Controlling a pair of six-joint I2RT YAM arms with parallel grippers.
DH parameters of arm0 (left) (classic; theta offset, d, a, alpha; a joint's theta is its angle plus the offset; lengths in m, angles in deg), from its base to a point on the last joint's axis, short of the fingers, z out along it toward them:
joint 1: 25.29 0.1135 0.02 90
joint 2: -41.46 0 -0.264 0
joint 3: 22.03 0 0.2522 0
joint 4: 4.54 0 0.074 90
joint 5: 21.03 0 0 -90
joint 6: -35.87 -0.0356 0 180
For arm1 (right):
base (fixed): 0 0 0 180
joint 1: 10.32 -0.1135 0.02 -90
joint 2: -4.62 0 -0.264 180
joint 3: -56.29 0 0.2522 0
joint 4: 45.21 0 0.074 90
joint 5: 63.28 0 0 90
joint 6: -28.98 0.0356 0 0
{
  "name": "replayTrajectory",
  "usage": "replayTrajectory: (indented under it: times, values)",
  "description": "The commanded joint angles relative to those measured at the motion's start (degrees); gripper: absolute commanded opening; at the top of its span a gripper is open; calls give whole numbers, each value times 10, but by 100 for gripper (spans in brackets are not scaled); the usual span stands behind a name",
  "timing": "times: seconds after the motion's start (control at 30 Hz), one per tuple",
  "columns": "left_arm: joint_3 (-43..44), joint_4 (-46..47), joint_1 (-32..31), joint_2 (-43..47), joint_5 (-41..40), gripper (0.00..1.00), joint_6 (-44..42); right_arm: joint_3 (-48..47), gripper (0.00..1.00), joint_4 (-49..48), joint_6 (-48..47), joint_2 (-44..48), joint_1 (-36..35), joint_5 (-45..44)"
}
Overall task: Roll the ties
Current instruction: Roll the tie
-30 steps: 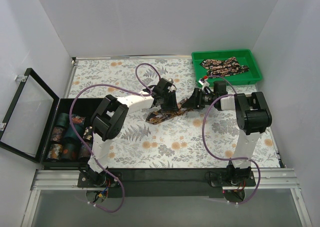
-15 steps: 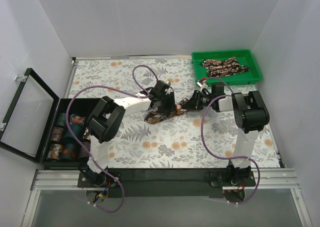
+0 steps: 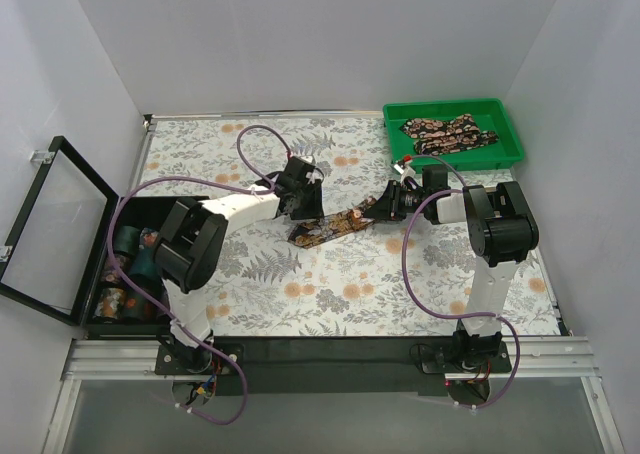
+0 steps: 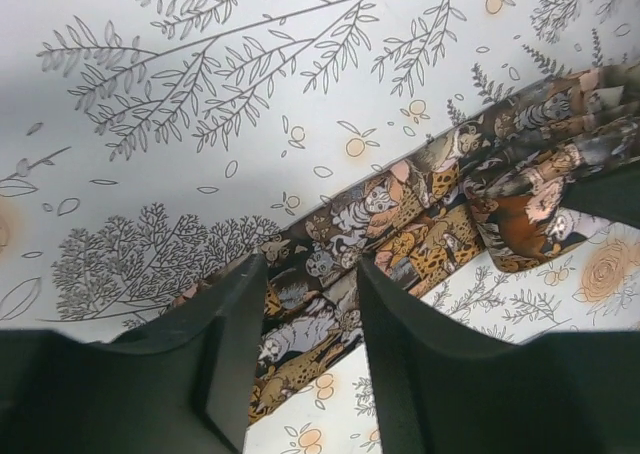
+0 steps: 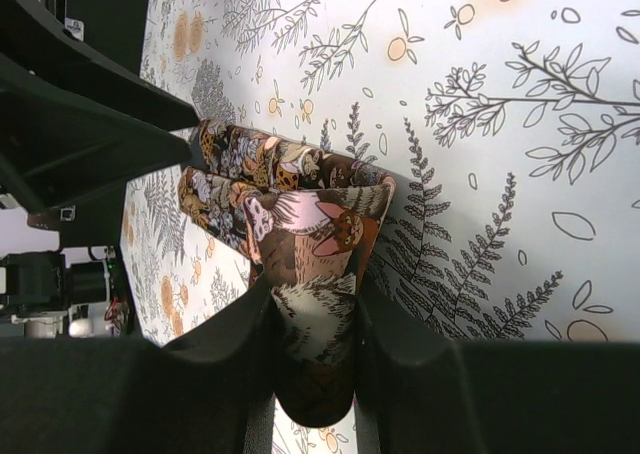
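One dark patterned tie lies flat on the fern-print cloth at mid table. My right gripper is shut on its partly rolled end, which fills the gap between the fingers in the right wrist view. My left gripper is open just above the tie's wide end; the tie shows between and beyond its fingers, not gripped. Another tie lies folded in the green tray at the back right.
A black case with its lid open stands at the left edge and holds several rolled ties. White walls enclose the table on three sides. Purple cables loop above both arms.
My left arm has swung left, from over the tie's middle to its wide end. The tie's wide end shifted slightly left. The right gripper has closed on the rolled end.
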Motion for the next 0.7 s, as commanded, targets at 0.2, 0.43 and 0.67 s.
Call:
replayTrajectory:
  times: [0.2, 0.43, 0.67]
  values:
    - [-27, -14, -5, -14, 10, 22, -1, 8, 11, 4, 17, 17, -2, -27]
    - [-84, -19, -5, -9, 18, 15, 32, 18, 12, 2, 52, 32, 0, -57]
    - [-131, -17, -5, 14, 22, 12, 50, 33, 13, -2, 78, 52, 2, -86]
